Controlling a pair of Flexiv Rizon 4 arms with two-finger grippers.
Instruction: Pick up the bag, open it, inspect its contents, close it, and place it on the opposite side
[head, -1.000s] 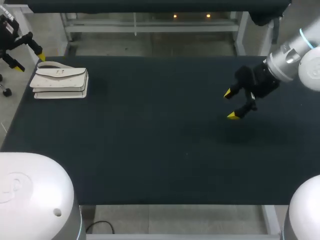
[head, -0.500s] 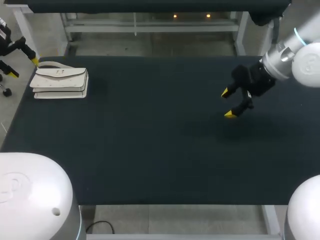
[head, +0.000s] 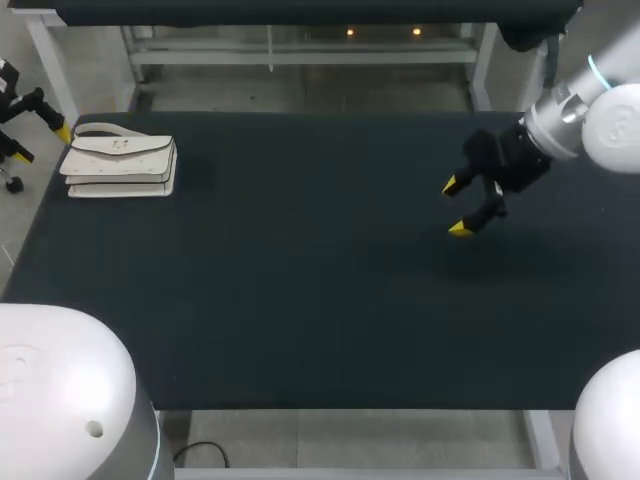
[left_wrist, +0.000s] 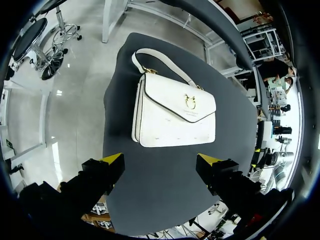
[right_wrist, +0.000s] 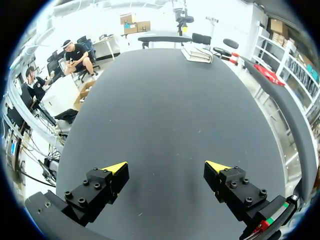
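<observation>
Bag (left_wrist: 172, 115) (white, boxy, flap-fronted) on dark matte table (head: 300, 300)

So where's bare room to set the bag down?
Nearly all the table is bare: everything from the bag rightward, around the right pincer too. Only the far left corner is taken, by the bag, the left pincer beside it.

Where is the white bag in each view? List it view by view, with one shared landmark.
Head view: bag on the far left corner of the table, beside the left claw.
Left wrist view: bag lies flat ahead of the open left claw.
Right wrist view: bag small, at the table's far end, well ahead of the right claw.
Shared landmark: the dark table.
</observation>
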